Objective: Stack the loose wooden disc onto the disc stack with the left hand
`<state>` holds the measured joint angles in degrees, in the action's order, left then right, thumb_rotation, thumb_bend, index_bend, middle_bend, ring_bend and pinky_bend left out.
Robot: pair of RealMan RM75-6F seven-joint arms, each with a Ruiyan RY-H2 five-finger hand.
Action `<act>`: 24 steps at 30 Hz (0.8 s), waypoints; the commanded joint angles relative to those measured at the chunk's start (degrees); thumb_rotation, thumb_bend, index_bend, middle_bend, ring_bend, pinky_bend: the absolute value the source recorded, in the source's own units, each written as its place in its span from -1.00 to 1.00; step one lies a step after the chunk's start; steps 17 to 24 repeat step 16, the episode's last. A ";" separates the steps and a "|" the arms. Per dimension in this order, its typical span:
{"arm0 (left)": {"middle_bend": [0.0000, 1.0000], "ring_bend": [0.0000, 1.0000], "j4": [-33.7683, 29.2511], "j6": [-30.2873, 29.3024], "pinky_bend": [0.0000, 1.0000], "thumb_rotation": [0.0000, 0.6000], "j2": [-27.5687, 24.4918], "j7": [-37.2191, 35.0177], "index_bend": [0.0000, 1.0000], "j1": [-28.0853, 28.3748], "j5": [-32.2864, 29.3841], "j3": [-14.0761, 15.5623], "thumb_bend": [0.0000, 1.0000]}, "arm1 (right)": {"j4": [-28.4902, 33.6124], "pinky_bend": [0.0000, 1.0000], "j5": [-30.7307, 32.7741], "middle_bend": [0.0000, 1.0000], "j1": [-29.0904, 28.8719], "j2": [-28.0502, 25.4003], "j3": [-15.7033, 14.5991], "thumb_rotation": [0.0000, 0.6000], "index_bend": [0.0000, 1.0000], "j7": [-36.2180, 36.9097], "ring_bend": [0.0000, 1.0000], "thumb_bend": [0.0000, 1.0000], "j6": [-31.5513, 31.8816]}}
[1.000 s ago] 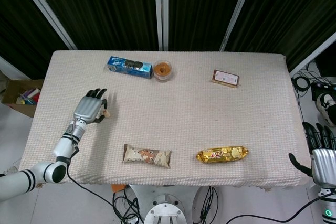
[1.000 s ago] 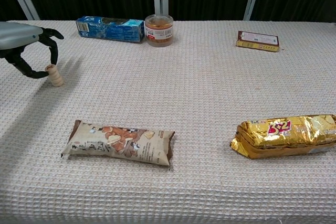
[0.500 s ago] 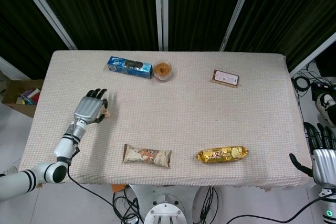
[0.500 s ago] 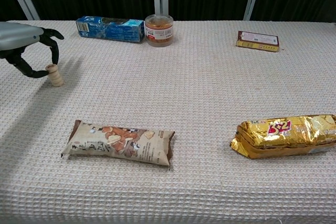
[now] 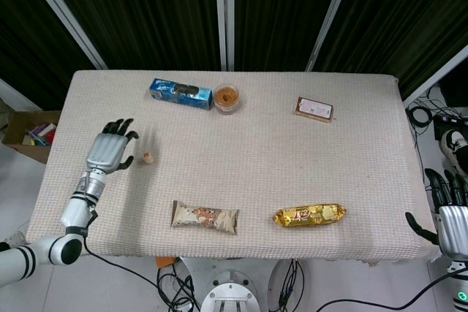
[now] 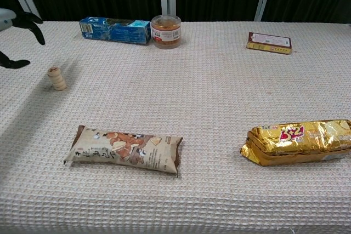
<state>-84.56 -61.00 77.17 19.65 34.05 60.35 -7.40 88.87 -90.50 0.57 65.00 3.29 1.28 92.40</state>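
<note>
Where the woven bench [image 5: 292,173] carries its stock, the disc stack [image 6: 56,78] is recorded near the left edge: a short upright column of wooden discs, free-standing and touched by nothing. No loose wooden disc is seen lying apart, so the stacking is judged done, the top piece being squarely seated on the column.

The left hand [image 5: 108,150] is logged just beside the stack, on its left, clear of it, fingers spread and nothing held; in the chest view only its dark fingertips [image 6: 34,26] show at the frame edge. The right hand [image 5: 447,213] is parked off the bench's right end, fingers apart and empty, the task not calling for it.

Other items, well apart from the stack and unconcerned: blue box [image 6: 115,29] and small jar [image 6: 166,31] at the far edge, brown packet [image 6: 269,43], snack pack [image 6: 124,149], gold wrapper [image 6: 299,141].
</note>
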 commanded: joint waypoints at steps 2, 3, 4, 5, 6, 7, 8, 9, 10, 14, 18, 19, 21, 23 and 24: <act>-0.84 -0.91 -3.83 -12.48 -0.77 1.00 -5.44 -4.49 -0.44 -8.18 3.18 0.15 -0.46 | 0.79 -0.84 0.31 -0.73 -1.10 -1.77 0.02 1.00 -0.95 2.39 -1.00 -0.65 -2.13; -0.83 -0.91 -4.01 -15.27 -0.77 1.00 -6.37 -5.44 -0.44 -10.10 4.55 0.75 -0.47 | 0.85 -0.84 0.40 -0.73 -1.46 -2.22 0.09 1.00 -0.95 2.93 -1.00 -0.65 -2.74; -0.83 -0.91 -4.13 -17.19 -0.77 1.00 -7.07 -6.03 -0.44 -11.57 5.48 1.33 -0.49 | 0.87 -0.84 0.43 -0.73 -1.72 -2.46 0.12 1.00 -0.95 3.26 -1.00 -0.65 -3.14; -0.82 -0.91 -4.40 -19.00 -0.77 1.00 -7.75 -6.48 -0.44 -13.04 6.23 1.91 -0.49 | 0.94 -0.84 0.43 -0.73 -1.96 -2.64 0.16 1.00 -0.95 3.60 -1.00 -0.65 -3.51; -0.82 -0.91 -4.98 -21.20 -0.77 1.00 -8.65 -7.07 -0.45 -14.95 7.21 2.74 -0.49 | 1.10 -0.83 0.39 -0.73 -2.28 -2.83 0.18 1.00 -0.95 4.03 -1.00 -0.65 -3.96; -0.82 -0.91 -5.49 -22.60 -0.77 1.00 -9.37 -7.68 -0.45 -16.29 8.18 3.51 -0.49 | 1.22 -0.83 0.30 -0.73 -2.50 -2.92 0.15 1.00 -0.95 4.23 -1.00 -0.65 -4.25; -0.82 -0.91 -5.98 -23.73 -0.77 1.00 -10.16 -8.54 -0.45 -17.57 9.39 4.43 -0.50 | 1.34 -0.83 0.14 -0.73 -2.70 -2.94 0.13 1.00 -0.95 4.30 -1.00 -0.65 -4.45; -0.82 -0.91 -6.71 -25.21 -0.77 1.00 -11.05 -9.67 -0.45 -19.30 10.57 5.47 -0.50 | 1.46 -0.84 -0.15 -0.73 -2.94 -2.87 0.11 1.00 -0.95 4.17 -1.00 -0.65 -4.59; -0.82 -0.91 -7.27 -26.31 -0.77 1.00 -11.56 -10.26 -0.45 -20.54 11.34 6.19 -0.50 | 1.58 -0.83 -0.38 -0.73 -3.09 -2.77 0.08 1.00 -0.95 3.96 -1.00 -0.65 -4.62; -0.81 -0.91 -9.09 -30.23 -0.77 1.00 -12.82 -11.93 -0.45 -25.22 14.17 8.89 -0.52 | 2.17 -0.84 -1.36 -0.73 -3.40 -2.12 -0.26 1.00 -0.95 3.08 -1.00 -0.65 -4.51; -0.81 -0.91 -9.45 -31.34 -0.77 1.00 -13.05 -12.53 -0.45 -26.98 15.39 9.93 -0.52 | 2.55 -0.84 -1.52 -0.73 -3.43 -1.92 -0.45 1.00 -0.95 2.51 -1.00 -0.65 -4.54; -0.81 -0.91 -9.45 -31.34 -0.77 1.00 -13.05 -12.53 -0.45 -26.98 15.39 9.93 -0.52 | 2.55 -0.84 -1.52 -0.73 -3.43 -1.92 -0.45 1.00 -0.95 2.51 -1.00 -0.65 -4.54; -0.81 -0.91 -9.45 -31.34 -0.77 1.00 -13.05 -12.53 -0.45 -26.98 15.39 9.93 -0.52 | 2.55 -0.84 -1.52 -0.73 -3.43 -1.92 -0.45 1.00 -0.95 2.51 -1.00 -0.65 -4.54; -0.81 -0.91 -9.45 -31.34 -0.77 1.00 -13.05 -12.53 -0.45 -26.98 15.39 9.93 -0.52 | 2.55 -0.84 -1.52 -0.73 -3.43 -1.92 -0.45 1.00 -0.95 2.51 -1.00 -0.65 -4.54; -0.81 -0.91 -9.45 -31.34 -0.77 1.00 -13.05 -12.53 -0.45 -26.98 15.39 9.93 -0.52 | 2.55 -0.84 -1.52 -0.73 -3.43 -1.92 -0.45 1.00 -0.95 2.51 -1.00 -0.65 -4.54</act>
